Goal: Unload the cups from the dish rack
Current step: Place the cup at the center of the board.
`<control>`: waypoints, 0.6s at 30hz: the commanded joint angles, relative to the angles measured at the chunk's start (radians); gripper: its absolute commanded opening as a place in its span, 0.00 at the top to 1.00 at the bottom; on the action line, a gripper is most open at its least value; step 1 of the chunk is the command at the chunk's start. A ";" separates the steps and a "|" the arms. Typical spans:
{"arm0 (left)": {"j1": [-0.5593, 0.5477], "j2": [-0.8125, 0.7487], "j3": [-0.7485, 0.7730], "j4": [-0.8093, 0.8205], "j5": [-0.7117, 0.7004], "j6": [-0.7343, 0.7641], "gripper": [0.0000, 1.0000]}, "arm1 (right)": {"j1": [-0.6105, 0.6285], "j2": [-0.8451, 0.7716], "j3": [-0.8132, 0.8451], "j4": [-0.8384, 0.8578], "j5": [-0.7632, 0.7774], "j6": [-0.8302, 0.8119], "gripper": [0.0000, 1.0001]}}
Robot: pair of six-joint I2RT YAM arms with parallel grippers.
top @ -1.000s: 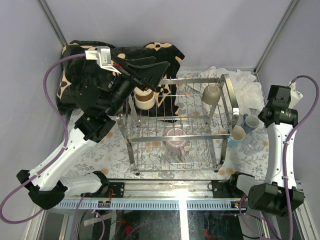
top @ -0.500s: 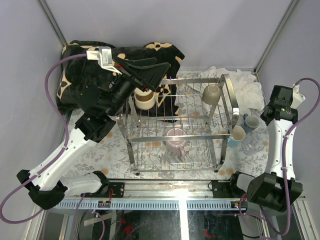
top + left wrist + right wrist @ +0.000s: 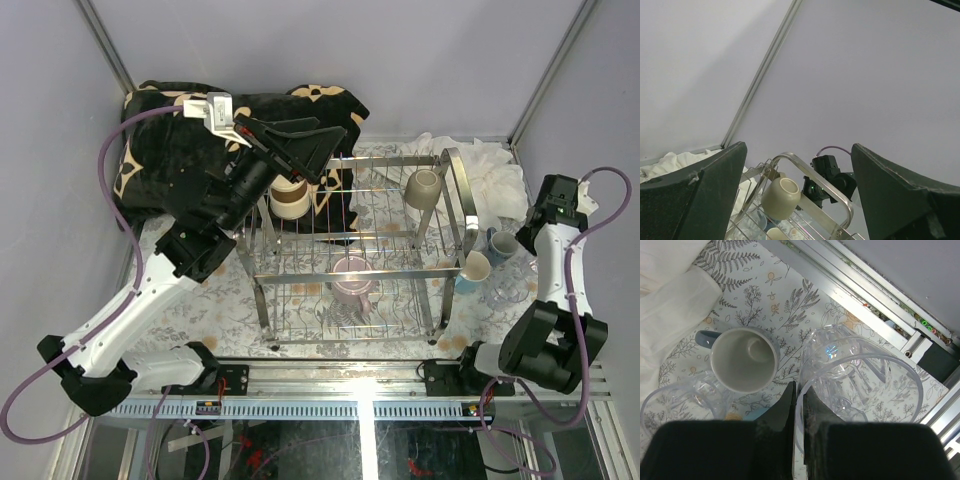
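Observation:
The chrome dish rack [image 3: 352, 262] holds a cream cup [image 3: 289, 199] at its back left, a beige cup [image 3: 424, 187] tipped at its right end, and a pink-mauve mug [image 3: 351, 280] on the lower tier. My left gripper [image 3: 328, 150] hovers open above the rack's back left. In its wrist view the beige cup [image 3: 781, 197] shows far off between the wide fingers [image 3: 700, 200]. My right gripper [image 3: 799, 388] is shut on the rim of a clear ribbed glass [image 3: 860, 375], over the mat right of the rack. A grey-blue mug [image 3: 744, 360] and a second clear glass [image 3: 675, 402] stand beside it.
A black patterned cloth [image 3: 170, 150] lies bunched at the back left and a white cloth [image 3: 495, 170] at the back right. A light blue cup [image 3: 473, 268] stands on the floral mat [image 3: 220, 300] right of the rack. The metal frame rail [image 3: 880, 295] runs close to the held glass.
The right arm has folded, its elbow drawn nearer the rack side while its wrist stays over the cups. The left gripper has shifted slightly right above the rack.

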 commanded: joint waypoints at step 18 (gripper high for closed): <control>0.009 0.045 0.045 0.001 0.015 -0.005 0.15 | -0.027 0.166 0.002 0.080 -0.093 0.052 1.00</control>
